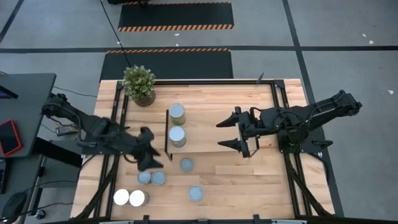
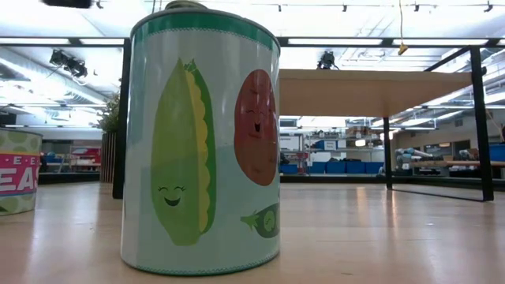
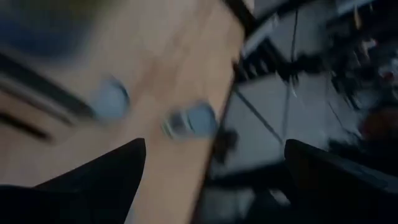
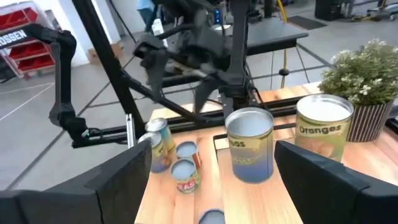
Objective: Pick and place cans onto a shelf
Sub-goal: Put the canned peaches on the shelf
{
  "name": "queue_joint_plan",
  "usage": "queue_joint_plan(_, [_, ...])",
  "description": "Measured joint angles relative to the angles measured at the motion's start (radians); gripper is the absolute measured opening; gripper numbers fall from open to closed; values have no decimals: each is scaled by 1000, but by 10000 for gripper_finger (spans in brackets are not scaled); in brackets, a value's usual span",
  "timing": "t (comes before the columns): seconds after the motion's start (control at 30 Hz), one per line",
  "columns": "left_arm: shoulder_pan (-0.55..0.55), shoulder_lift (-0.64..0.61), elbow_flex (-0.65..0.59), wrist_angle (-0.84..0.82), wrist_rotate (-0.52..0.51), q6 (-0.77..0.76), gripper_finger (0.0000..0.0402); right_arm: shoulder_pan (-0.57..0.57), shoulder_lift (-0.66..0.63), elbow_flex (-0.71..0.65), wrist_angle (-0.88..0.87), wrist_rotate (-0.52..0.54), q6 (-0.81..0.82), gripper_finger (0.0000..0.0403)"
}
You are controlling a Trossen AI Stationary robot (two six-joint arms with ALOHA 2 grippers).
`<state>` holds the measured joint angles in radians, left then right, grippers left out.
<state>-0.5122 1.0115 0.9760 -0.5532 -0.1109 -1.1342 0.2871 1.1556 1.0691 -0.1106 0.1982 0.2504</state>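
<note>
Two cans (image 1: 177,113) (image 1: 177,135) stand upright on the light-wood shelf (image 1: 217,99), near the potted plant. They also show in the right wrist view (image 4: 250,144) (image 4: 323,127). Several more cans stand on the table in front: one (image 1: 186,165), a pair (image 1: 151,178), one (image 1: 196,193), and two white-topped ones (image 1: 129,198). My left gripper (image 1: 151,151) (image 3: 214,180) is open and empty, just above and behind the pair. My right gripper (image 1: 229,133) (image 4: 211,186) is open and empty over the shelf, to the right of the two cans.
A potted green plant (image 1: 138,84) stands at the shelf's far left corner. Black rod frames (image 1: 277,106) rise at the shelf's short ends. In the low view a can with pea and tomato pictures (image 2: 201,142) stands close to the camera. Bare wood lies at the table's near right (image 1: 249,180).
</note>
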Motion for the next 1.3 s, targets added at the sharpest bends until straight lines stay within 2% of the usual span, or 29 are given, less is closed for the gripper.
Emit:
queue_joint_plan(0.1, [-55,46,7,-7,148,-128,389,-2,-4,0,-20,-17,-2,347])
queue_joint_plan(0.2, [-129,111,45,-83,289,-216,389,-2,-3,0,-22,-17,-25,347])
queue_joint_plan(0.3, [-198,178,101,-183,387,-195,389,-7,3,0,-21,5,-48,347])
queue_joint_plan(0.43, [-259,262,183,-453,468,-76,388,-25,17,0,-19,56,-58,347])
queue_joint_plan(0.5, [-294,287,216,-548,468,-24,388,-37,21,0,-14,69,-30,347])
queue_joint_plan(0.6, [-332,300,224,-568,442,39,388,-50,21,0,-15,71,-22,347])
queue_joint_plan(0.73, [-356,298,197,-563,384,53,388,-60,22,0,-17,70,-17,347])
queue_joint_plan(0.9, [-388,301,140,-516,386,46,389,-60,22,0,-36,73,-10,347])
queue_joint_plan(1.07, [-425,354,137,-500,323,64,389,-61,22,-1,-74,73,35,347])
queue_joint_plan(1.3, [-438,428,137,-457,308,31,389,-61,22,-1,-80,74,42,347])
